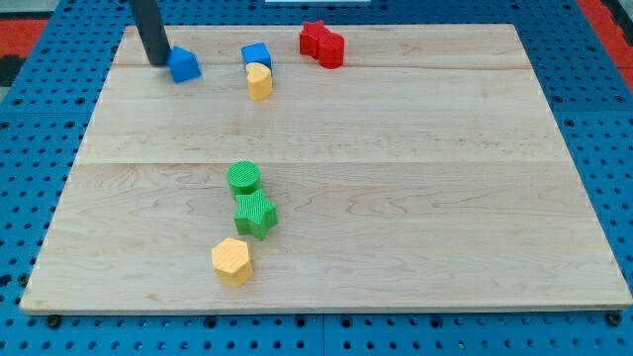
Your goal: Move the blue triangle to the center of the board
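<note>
The blue triangle (184, 65) lies near the board's top left corner. My tip (158, 60) stands just to its left, touching or almost touching it. A blue cube (256, 55) sits further right along the top, with a yellow block (259, 81) right below it. Two red blocks (322, 44) lie together at the top centre. A green cylinder (243, 178) and a green star (255, 214) sit close together below the board's centre, left of it. A yellow hexagon (232, 261) lies near the bottom edge.
The wooden board (445, 198) rests on a blue perforated table (40, 119). The green blocks stand slightly left of and below the board's middle.
</note>
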Robot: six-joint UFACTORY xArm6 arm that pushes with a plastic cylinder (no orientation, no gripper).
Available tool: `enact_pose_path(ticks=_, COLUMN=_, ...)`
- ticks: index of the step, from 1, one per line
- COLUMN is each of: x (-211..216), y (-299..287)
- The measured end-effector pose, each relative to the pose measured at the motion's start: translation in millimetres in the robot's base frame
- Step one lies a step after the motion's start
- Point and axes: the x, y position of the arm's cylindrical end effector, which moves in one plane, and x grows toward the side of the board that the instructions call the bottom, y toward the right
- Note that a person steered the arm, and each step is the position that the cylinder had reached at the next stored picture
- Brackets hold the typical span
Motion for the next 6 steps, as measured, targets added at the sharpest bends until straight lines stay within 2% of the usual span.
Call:
enact_pose_path(ticks=1, x=64, y=38)
enact_pose_path(ticks=2, x=45, y=-7)
enact_pose_path(ticks=3, x=-15, y=-32)
enact_pose_path(ticks=4, x=-6, y=38)
enact_pose_path(ticks=5, x=40, y=174)
enact_pose_path(ticks=6, x=67, y=219)
